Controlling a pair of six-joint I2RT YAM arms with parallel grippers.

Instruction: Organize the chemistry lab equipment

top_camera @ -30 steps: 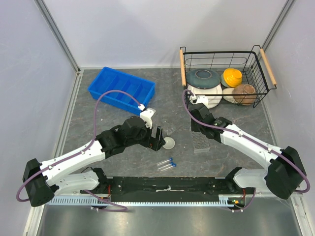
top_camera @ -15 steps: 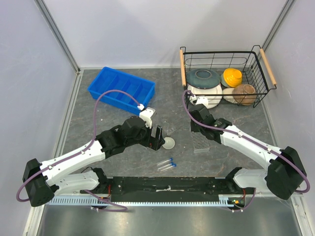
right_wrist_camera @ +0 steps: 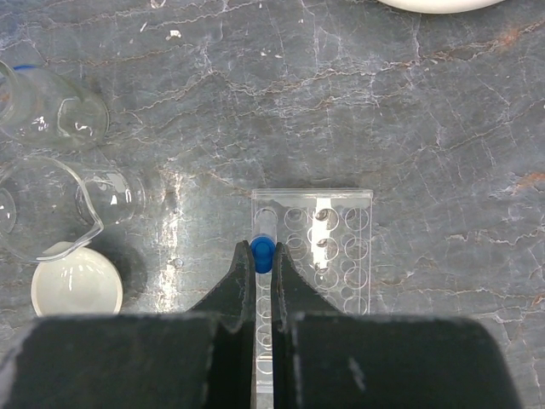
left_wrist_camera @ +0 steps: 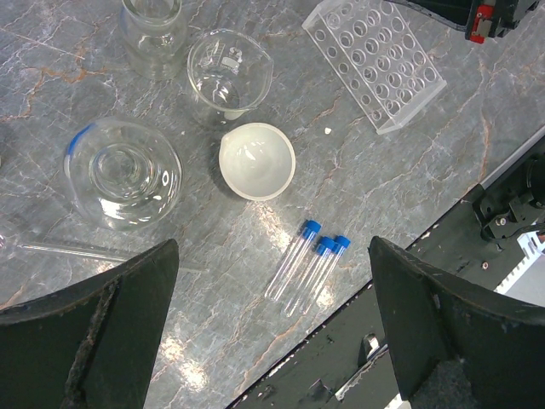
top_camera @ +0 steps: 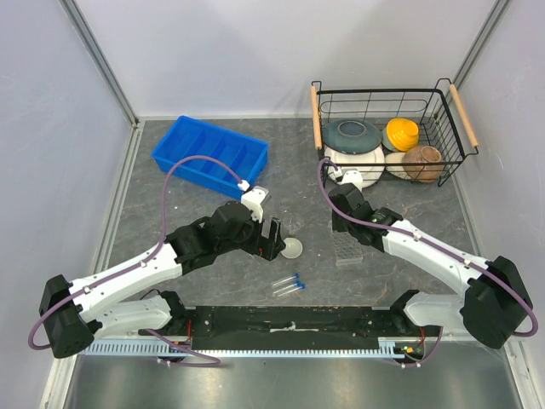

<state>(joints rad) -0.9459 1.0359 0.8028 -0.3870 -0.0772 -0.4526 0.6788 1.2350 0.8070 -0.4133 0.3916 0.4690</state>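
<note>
Right gripper [right_wrist_camera: 261,248] clenched on a blue-capped clear tube [right_wrist_camera: 262,256] — at the clear plastic tube rack's [right_wrist_camera: 336,247] corner. Left gripper [left_wrist_camera: 272,273] released wide — above the white round dish [left_wrist_camera: 257,160].

On the worktop [top_camera: 426,200], a divided tray [top_camera: 210,152] lies at the far left. A wire basket [top_camera: 381,89] stands at the far right with bowls [top_camera: 352,136] inside it. The round dish [top_camera: 292,248] sits mid-worktop, and the tube rack [top_camera: 347,249] is to its right, apart from it. Three tubes [top_camera: 288,285] lie side by side nearer than the dish. The beakers [left_wrist_camera: 228,75] stand just left and far of the dish. A single tube [right_wrist_camera: 262,254] sits between the fingers of the right pincer [right_wrist_camera: 262,247] at the rack's left column.
</note>
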